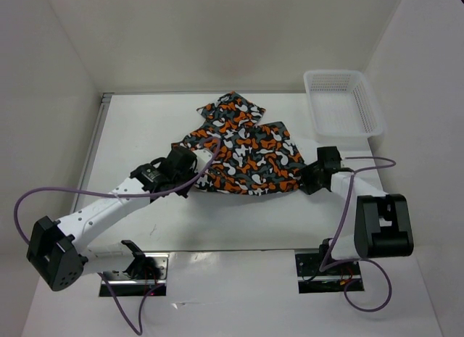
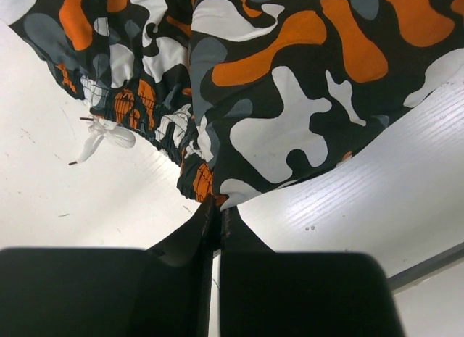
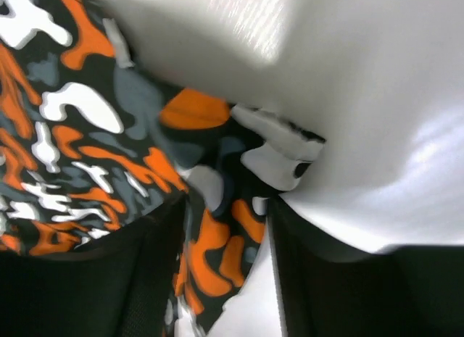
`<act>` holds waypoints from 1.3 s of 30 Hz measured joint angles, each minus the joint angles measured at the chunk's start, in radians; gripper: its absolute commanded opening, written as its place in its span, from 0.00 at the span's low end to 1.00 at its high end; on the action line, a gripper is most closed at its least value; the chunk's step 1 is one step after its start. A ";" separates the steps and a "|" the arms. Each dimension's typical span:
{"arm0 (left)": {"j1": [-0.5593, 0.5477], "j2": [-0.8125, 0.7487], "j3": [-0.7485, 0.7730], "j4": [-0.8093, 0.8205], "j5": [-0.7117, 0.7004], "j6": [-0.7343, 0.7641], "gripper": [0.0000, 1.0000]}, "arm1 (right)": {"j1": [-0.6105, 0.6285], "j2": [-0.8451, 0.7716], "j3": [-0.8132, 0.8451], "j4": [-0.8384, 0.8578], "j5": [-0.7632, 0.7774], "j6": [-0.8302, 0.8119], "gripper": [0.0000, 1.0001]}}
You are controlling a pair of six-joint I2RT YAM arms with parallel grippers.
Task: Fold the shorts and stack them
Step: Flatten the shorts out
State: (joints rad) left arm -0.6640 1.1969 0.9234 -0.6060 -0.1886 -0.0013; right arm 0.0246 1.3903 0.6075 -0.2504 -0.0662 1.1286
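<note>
Grip, left: the left claw [image 2: 215,209] is pressed together, pinching the gathered waistband corner of the shorts [image 1: 250,152] at their left edge.
Grip, right: the right claw [image 3: 228,272] stands spread, low at the near right corner of the shorts, with printed fabric lying loose between its fingers.
Shorts: spread mostly flat at the middle of the white tabletop [image 1: 138,127], one part pointing toward the far side.
Drawstring [image 2: 101,138]: white, lying on the tabletop just beside the waistband.
Basket [image 1: 316,112]: white mesh, at the far right, near the shorts but apart from them.
</note>
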 measured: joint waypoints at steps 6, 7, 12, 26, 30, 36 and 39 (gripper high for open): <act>0.011 0.006 0.016 -0.001 -0.001 0.000 0.00 | 0.001 -0.176 -0.019 -0.079 0.042 0.008 0.54; 0.014 0.006 0.016 -0.001 -0.001 0.000 0.00 | 0.001 -0.206 -0.021 -0.087 0.046 0.012 0.47; 0.043 0.010 0.048 -0.019 0.000 0.000 0.00 | 0.002 -0.240 -0.040 -0.102 0.024 0.039 0.51; 0.080 0.011 0.106 -0.034 0.019 0.000 0.00 | 0.093 -0.349 -0.236 -0.100 -0.045 0.211 0.57; 0.081 0.013 0.118 -0.038 0.026 0.000 0.00 | 0.095 -0.346 -0.251 -0.077 -0.035 0.241 0.57; 0.082 0.013 0.121 -0.039 0.031 0.000 0.00 | 0.096 -0.266 -0.226 -0.010 -0.024 0.257 0.49; 0.088 0.013 0.121 -0.039 0.032 0.000 0.00 | 0.097 -0.230 -0.211 0.008 -0.011 0.264 0.37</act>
State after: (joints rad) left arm -0.5762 1.2095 1.0439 -0.6445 -0.1562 -0.0013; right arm 0.1215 1.1606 0.3969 -0.2420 -0.0769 1.3922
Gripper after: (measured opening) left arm 0.019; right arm 0.464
